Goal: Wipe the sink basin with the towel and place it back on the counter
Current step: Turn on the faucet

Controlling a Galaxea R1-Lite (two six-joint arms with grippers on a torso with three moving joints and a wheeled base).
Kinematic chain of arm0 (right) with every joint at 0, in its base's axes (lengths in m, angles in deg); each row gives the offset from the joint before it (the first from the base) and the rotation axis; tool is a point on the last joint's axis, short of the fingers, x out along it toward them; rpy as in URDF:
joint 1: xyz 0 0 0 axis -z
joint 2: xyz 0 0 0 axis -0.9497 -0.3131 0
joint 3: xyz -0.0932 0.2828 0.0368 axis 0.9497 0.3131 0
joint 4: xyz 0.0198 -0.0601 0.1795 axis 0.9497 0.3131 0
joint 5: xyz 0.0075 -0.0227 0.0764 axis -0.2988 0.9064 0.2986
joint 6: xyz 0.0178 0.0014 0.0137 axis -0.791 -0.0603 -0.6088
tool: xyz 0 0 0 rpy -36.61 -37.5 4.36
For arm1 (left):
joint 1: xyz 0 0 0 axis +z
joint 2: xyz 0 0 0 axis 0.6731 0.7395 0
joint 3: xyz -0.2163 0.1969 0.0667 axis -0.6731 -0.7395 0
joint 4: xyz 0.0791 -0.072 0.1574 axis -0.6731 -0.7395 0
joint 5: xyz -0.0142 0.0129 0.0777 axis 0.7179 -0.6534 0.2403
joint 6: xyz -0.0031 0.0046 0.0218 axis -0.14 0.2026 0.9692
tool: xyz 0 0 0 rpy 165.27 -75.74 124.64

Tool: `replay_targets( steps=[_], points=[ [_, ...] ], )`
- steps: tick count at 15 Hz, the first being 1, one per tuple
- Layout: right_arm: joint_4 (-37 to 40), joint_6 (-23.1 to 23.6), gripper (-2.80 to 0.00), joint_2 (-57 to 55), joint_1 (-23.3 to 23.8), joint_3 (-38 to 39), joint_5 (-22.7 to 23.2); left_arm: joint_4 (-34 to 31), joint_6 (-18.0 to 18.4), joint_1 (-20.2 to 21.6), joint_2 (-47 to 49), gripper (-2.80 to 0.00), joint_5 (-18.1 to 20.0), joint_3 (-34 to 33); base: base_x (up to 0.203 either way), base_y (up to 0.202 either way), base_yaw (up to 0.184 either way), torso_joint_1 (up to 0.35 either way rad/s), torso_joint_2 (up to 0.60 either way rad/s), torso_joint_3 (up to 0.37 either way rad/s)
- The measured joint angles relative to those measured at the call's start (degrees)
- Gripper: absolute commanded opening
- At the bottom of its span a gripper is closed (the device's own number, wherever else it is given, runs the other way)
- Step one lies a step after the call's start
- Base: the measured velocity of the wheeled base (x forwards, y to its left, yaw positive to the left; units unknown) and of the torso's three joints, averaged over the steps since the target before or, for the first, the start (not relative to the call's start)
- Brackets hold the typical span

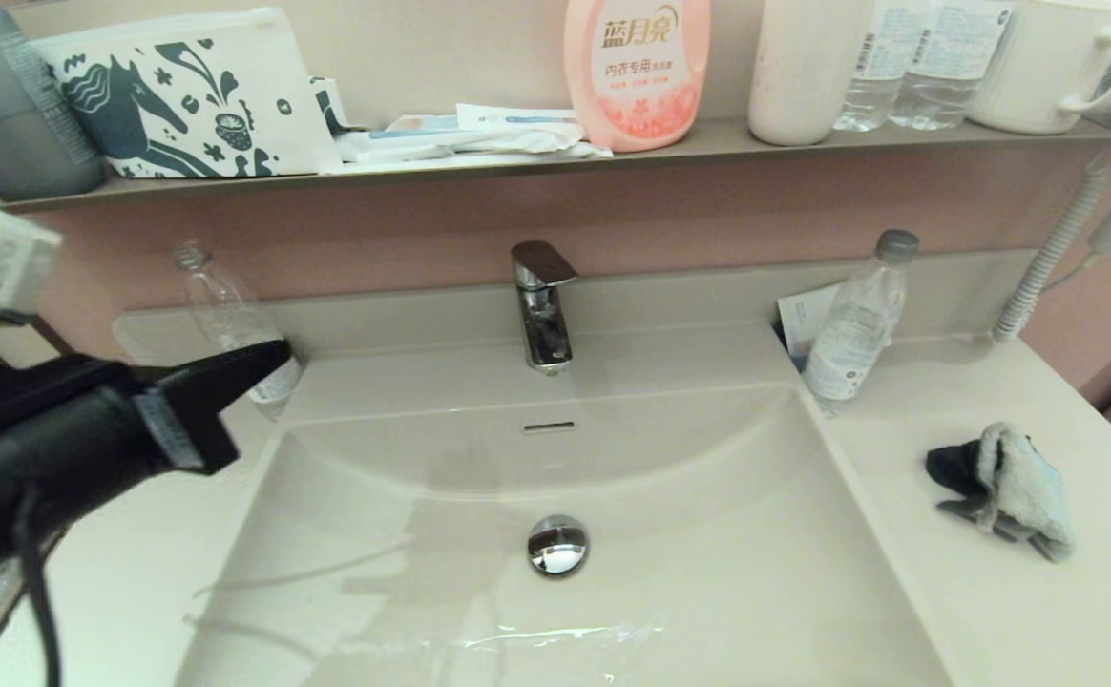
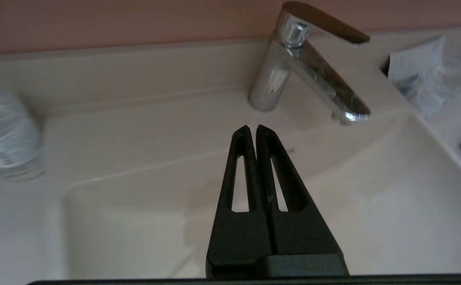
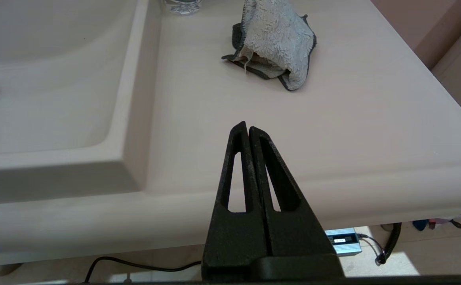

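The right claw (image 3: 248, 127), clenched empty off the counter's (image 3: 333, 130) front edge, must next open and reach the towel (image 3: 274, 39); the left claw (image 2: 252, 130), also clenched, hangs over the basin's (image 1: 708, 534) left rim.

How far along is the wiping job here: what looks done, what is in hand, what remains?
Done: cannot tell; the towel lies crumpled on the counter, right of the sink basin, which fits either a start or a finish. In hand: nothing; the left gripper hovers shut over the basin's left side, and the right gripper is shut near the counter's front edge.

left gripper (image 1: 274, 355) raised, jaws closed, empty | right gripper (image 3: 248, 126) low, jaws closed, empty
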Motion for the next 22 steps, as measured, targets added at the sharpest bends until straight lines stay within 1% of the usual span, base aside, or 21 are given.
replay_targets(
  steps=[1, 3, 5, 7, 9, 13, 17, 20, 22],
  points=[
    [0.00, 0.00, -2.80, 0.00, 0.00, 0.00, 0.00, 4.86, -1.24, -3.09, 4.09, -2.80, -3.72, 0.01, 0.000, 0.000, 0.000, 0.000, 0.00, 0.000],
    [0.00, 0.00, -2.80, 0.00, 0.02, 0.00, 0.00, 12.91, -2.22, -7.10, 11.20, -2.80, -8.40, 1.57, 0.000, 0.000, 0.000, 0.000, 0.00, 0.000],
    [0.00, 0.00, -2.80, 0.00, 0.00, 0.00, 0.00, 18.92, -2.39, -10.51, 18.10, -2.80, -12.90, 4.07, 0.000, 0.000, 0.000, 0.000, 0.00, 0.000],
    [0.00, 0.00, -2.80, 0.00, 0.00, 0.00, 0.00, 24.86, -1.01, -12.86, 24.27, -2.80, -16.09, 7.26, 0.000, 0.000, 0.000, 0.000, 0.00, 0.000],
    [0.00, 0.00, -2.80, 0.00, 0.00, 0.00, 0.00, 29.06, 1.21, -14.43, 29.61, -2.80, -17.56, 11.12, 0.000, 0.000, 0.000, 0.000, 0.00, 0.000],
    [0.00, 0.00, -2.80, 0.00, 0.00, 0.00, 0.00, 30.44, 1.91, -18.02, 36.84, -2.80, -19.97, 16.46, 0.000, 0.000, 0.000, 0.000, 0.00, 0.000],
    [0.00, 0.00, -2.80, 0.00, 0.00, 0.00, 0.00, 30.44, 1.92, -20.18, 41.52, -2.80, -20.31, 19.26, 0.000, 0.000, 0.000, 0.000, 0.00, 0.000],
    [0.00, 0.00, -2.80, 0.00, 0.00, 0.00, 0.00, 30.42, 2.01, -20.98, 44.24, -2.80, -21.46, 23.84, 0.000, 0.000, 0.000, 0.000, 0.00, 0.000],
    [0.00, 0.00, -2.80, 0.00, 0.00, 0.00, 0.00, 30.09, 3.04, -20.27, 45.34, -2.80, -21.35, 26.90, 0.000, 0.000, 0.000, 0.000, 0.00, 0.000]
  ],
)
